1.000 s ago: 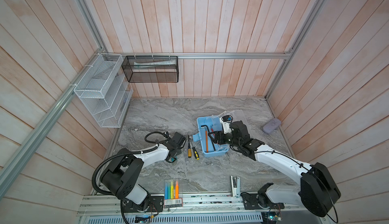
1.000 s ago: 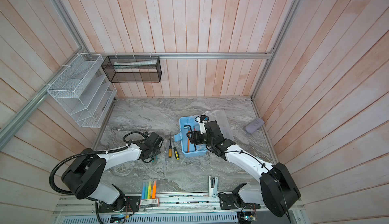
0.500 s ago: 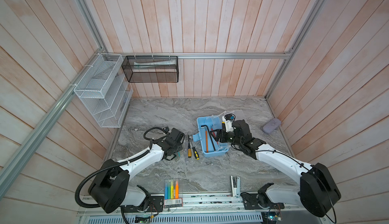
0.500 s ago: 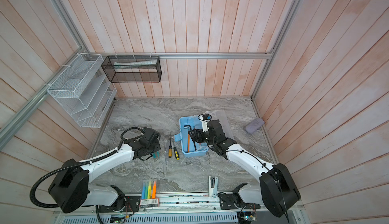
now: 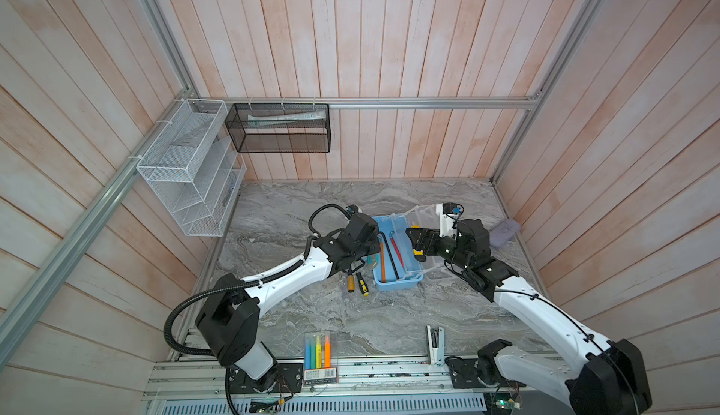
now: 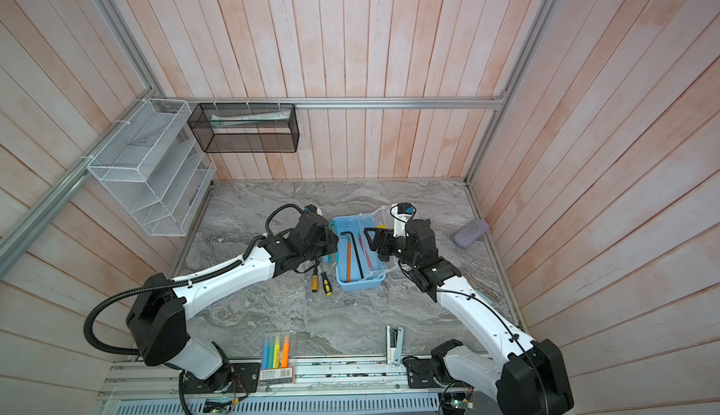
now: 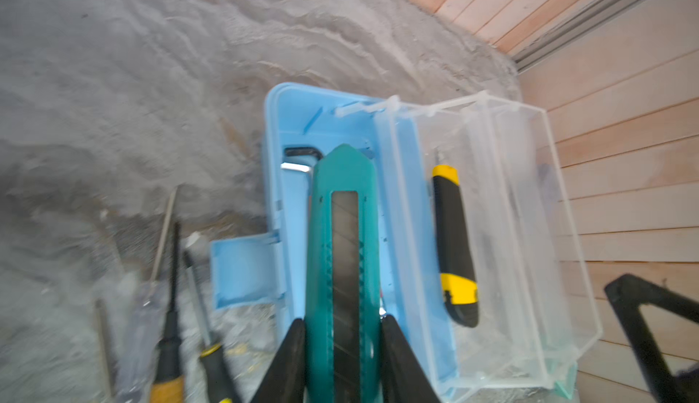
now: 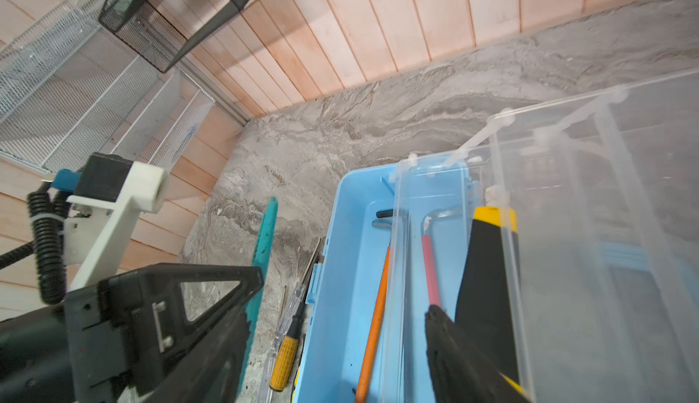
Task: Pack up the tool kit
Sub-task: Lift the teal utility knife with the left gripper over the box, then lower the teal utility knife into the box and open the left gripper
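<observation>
Several screwdrivers (image 5: 356, 282) lie loose just beside the open box (image 5: 397, 285), mid-table, in both top views; the left gripper (image 5: 369, 257) hangs at its rim, load mostly hidden. Left wrist view: it clamps a teal knife (image 7: 344, 250), lengthwise over the box, likely to fit inside. Right wrist view: the right gripper (image 8: 346, 291) gapes beside the clear tray (image 8: 605, 212) where the yellow knife (image 8: 484, 287) lies; contact unclear.

The light blue box (image 5: 397, 285) sits open mid-frame on the table (image 5: 311, 206), clear lid (image 7: 529, 212) swung right cradling the yellow-black utility knife (image 7: 454, 246), hex keys (image 5: 390, 255) inside, screwdrivers (image 5: 352, 283) lying just left, a teal utility knife (image 7: 346, 253) held above its left side.
</observation>
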You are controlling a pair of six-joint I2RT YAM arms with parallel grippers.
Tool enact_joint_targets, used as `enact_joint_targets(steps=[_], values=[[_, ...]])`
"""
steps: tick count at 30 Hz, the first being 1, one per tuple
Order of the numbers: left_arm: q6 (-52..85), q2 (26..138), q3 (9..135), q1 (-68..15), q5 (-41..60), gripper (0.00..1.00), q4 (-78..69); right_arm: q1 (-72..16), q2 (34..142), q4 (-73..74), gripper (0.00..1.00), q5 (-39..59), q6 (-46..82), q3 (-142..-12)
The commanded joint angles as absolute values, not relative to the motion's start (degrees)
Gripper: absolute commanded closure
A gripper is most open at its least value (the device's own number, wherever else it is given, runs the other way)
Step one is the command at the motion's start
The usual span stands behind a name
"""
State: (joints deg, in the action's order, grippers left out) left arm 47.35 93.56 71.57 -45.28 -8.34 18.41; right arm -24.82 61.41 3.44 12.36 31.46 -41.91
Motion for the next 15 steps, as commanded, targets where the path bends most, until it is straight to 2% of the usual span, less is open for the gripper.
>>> enact_joint_targets(steps=[1,7,15], values=[[44.6,97.1,77.4,-45.7,-6.5,0.80,14.7,-23.5,58.8,0.9,0.26,11.1,30.9,-40.6],[44.0,104.9,86.9,-46.4,-4.9,0.80,14.7,-21.6,56.2,0.4,0.26,11.4,30.9,-39.4],[45.7,112.6,93.4,-48.1,-4.2,0.79,14.9,-19.7,55.4,1.7,0.25,12.5,31.1,-38.0]])
